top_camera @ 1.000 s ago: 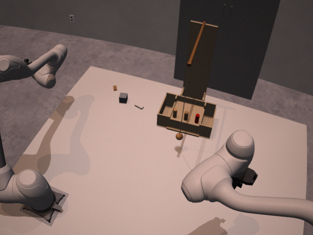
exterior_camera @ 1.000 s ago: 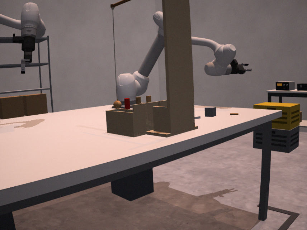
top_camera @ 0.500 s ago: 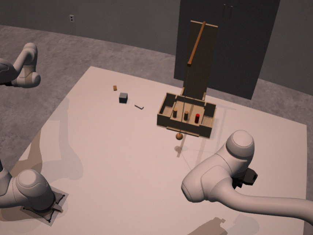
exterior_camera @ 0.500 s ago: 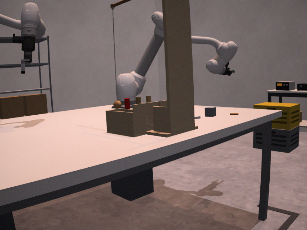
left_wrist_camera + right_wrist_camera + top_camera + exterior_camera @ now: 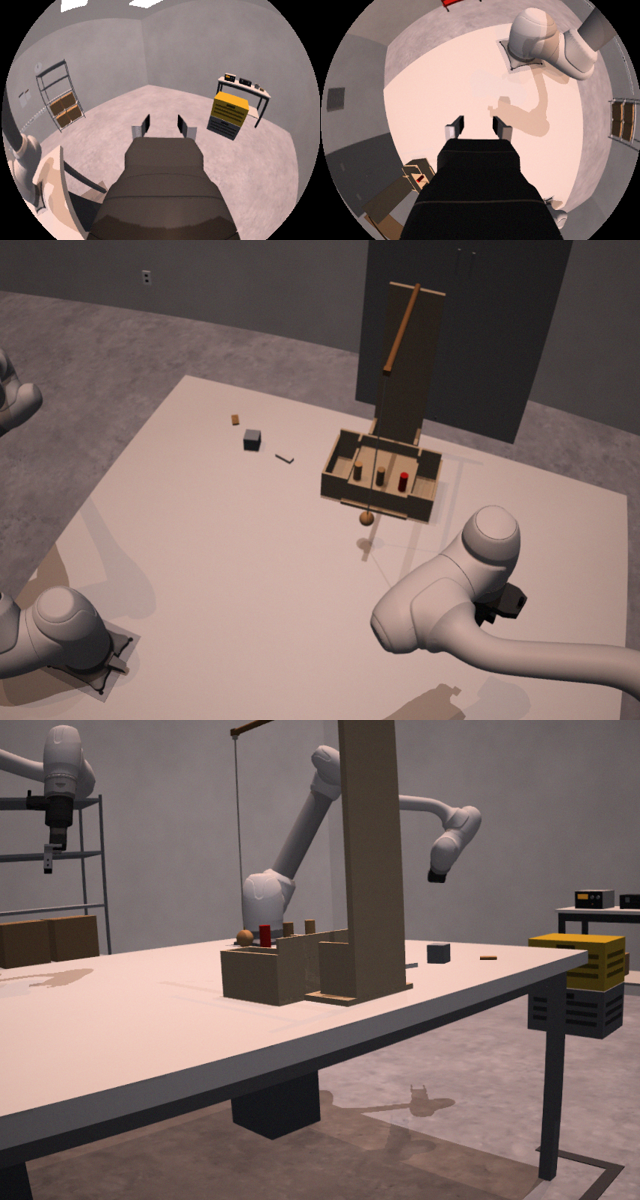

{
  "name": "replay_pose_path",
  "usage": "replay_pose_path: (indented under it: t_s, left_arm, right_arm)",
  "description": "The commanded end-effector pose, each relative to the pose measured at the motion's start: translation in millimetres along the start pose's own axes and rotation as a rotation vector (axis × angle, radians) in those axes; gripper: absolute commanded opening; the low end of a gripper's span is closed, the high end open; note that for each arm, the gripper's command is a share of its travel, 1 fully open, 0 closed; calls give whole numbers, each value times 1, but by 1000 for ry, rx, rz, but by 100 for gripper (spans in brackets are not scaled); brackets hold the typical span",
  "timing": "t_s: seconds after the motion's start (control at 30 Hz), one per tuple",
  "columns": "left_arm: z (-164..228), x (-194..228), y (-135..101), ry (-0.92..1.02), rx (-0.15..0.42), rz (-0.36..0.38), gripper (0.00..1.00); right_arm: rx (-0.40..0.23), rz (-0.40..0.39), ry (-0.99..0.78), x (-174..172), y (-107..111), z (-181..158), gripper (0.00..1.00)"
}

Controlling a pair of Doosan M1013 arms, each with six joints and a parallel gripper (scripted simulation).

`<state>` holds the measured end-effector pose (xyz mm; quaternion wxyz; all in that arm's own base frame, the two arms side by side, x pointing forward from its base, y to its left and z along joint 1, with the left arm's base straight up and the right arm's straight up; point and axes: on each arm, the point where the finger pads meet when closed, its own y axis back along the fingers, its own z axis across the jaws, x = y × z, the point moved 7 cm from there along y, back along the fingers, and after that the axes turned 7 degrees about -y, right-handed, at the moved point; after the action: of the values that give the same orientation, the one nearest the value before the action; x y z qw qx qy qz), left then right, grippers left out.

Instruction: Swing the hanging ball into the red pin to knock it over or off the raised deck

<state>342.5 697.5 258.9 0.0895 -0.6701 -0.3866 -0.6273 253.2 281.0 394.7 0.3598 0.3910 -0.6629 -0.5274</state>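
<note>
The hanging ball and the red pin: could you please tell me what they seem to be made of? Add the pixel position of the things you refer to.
The hanging ball (image 5: 366,518) (image 5: 244,937) looks like matte wood, given its brown, grain-like shading. The red pin (image 5: 403,482) (image 5: 265,935) could be painted wood or plastic; its even red hides any grain.
</note>
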Motion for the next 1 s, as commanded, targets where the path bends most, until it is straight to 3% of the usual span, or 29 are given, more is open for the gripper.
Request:
replay_pose_path:
  t_s: [0.0,0.23,0.43,0.5,0.53,0.7,0.97]
  left_arm:
    - [-50,-1,-41,97,87,-64,100]
    - [-139,-16,-93,360,354,-206,100]
    - [-226,-40,-122,571,589,-298,100]
    - [-226,-40,-122,571,589,-298,100]
    - [-270,-56,-130,604,628,-311,100]
    - [-331,-80,-130,761,823,-365,100]
    - [-392,-108,-113,975,1120,-424,100]
  right_arm:
    - [0,-1,0,0,0,0,100]
    - [0,-1,0,0,0,0,100]
    - [0,-1,0,0,0,0,100]
    - [0,-1,0,0,0,0,100]
    - [0,-1,0,0,0,0,100]
    - [0,-1,0,0,0,0,100]
    - [0,-1,0,0,0,0,100]
